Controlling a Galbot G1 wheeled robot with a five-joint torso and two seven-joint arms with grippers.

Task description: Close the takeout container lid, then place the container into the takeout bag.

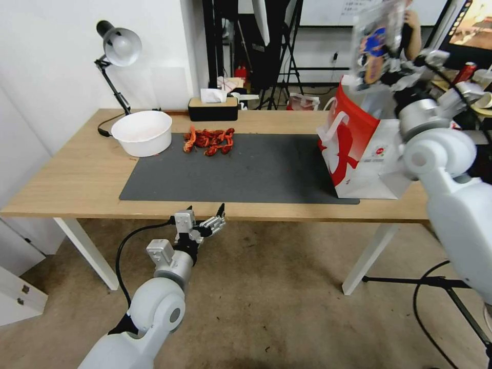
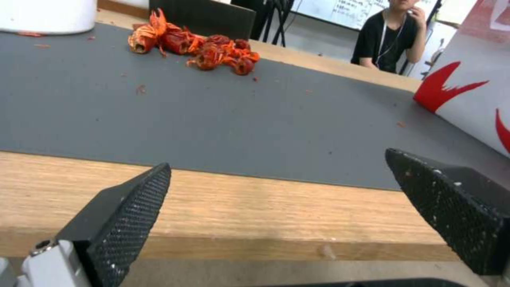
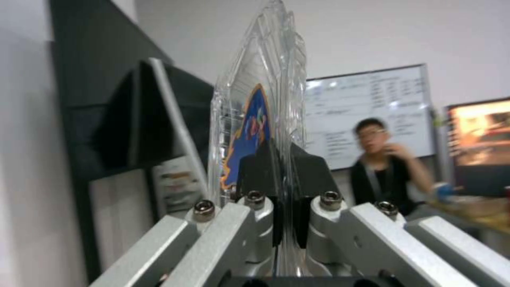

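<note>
Right end effector (image 1: 392,69): We see it high in the upper right of the head view, above the takeout bag (image 1: 359,154). Its two fingers (image 3: 260,171) are pinched tight on the thin edge of the takeout container (image 1: 376,43).
Takeout container: It is up in the air, held on its edge, over the open top of the bag. It looks blurry. In the right wrist view we see the two clear halves (image 3: 265,99) pressed close together.
Lid: Its sticker (image 3: 250,131) with blue and yellow print faces the side. We cannot tell if the lid is snapped shut.
Takeout bag: It stands upright on the right side of the table (image 1: 77,179), partly on the grey mat (image 1: 246,174).
Left end effector (image 1: 205,215): It sits low in the lower middle of the head view, by the near edge of the table. Its fingers (image 2: 133,207) are spread wide and hold nothing.
Other things: A white bowl (image 1: 142,132) and red crawfish (image 1: 209,141) sit at the far left of the mat.
</note>
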